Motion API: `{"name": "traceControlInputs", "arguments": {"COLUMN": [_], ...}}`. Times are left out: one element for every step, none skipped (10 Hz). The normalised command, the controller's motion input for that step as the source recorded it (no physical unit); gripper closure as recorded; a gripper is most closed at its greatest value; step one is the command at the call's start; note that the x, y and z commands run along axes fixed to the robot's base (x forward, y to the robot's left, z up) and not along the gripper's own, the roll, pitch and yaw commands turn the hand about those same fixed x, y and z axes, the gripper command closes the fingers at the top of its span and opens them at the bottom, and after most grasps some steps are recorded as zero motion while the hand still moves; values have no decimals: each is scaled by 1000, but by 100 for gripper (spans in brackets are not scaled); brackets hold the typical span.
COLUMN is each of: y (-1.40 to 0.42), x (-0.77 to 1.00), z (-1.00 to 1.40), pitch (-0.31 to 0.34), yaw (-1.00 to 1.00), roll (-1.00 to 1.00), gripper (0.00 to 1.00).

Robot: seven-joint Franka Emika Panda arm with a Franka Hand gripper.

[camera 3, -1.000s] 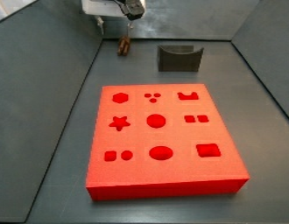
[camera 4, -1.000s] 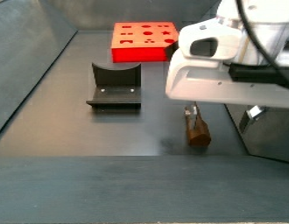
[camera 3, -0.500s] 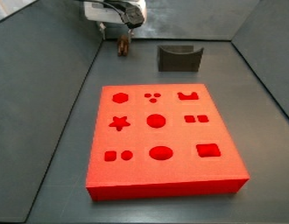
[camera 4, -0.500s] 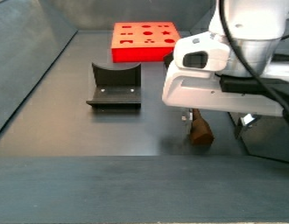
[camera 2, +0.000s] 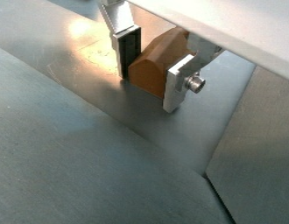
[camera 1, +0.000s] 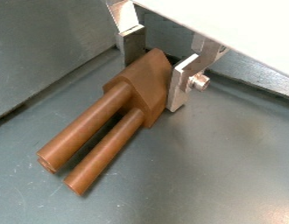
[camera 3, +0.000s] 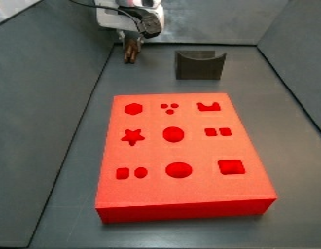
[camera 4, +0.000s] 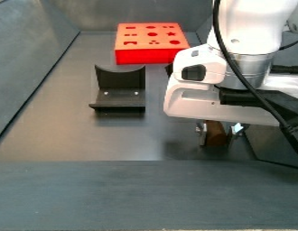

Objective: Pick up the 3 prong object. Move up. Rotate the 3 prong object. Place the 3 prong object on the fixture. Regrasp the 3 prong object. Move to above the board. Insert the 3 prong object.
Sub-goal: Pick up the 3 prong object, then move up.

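The pincer (camera 1: 161, 66) is clamped on the 3 prong object (camera 1: 106, 131) — its silver fingers (camera 1: 185, 80) press the brown block end from both sides, and the round prongs stick out past the fingertips, low over the grey floor (camera 1: 217, 166). The same grip shows in a wrist view from another angle, where only the tan block end of the piece (camera 2: 157, 59) is seen between the plates.

In a side view the pincer (camera 3: 130, 37) hangs at the far corner of the floor, the brown piece (camera 3: 129, 50) pointing down from it. The fixture (camera 3: 199, 64) stands near, to one side, apart from it. The board (camera 3: 179, 156) lies well apart — closer to the camera. In a side view from the opposite end, the arm's white body hides most of the piece (camera 4: 214, 136); the fixture (camera 4: 117, 89) and the board (camera 4: 148, 41) lie beyond.
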Motion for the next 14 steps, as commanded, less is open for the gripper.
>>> {"name": "traceControlInputs", "arguments": {"y": [0,0,0,0,0,0,0,0,0,0,0,0,0,76], "x": [0,0,0,0,0,0,0,0,0,0,0,0,0,-13], "z": [0,0,0,0,0,0,0,0,0,0,0,0,833,852], "pitch": [0,0,0,0,0,0,0,0,0,0,0,0,0,-4], "yaw": [0,0,0,0,0,0,0,0,0,0,0,0,0,33], "roll": [0,0,0,0,0,0,0,0,0,0,0,0,0,13], "gripper": [100,100,100,100,100,100,100,100,100,100,100,100,100,100]}}
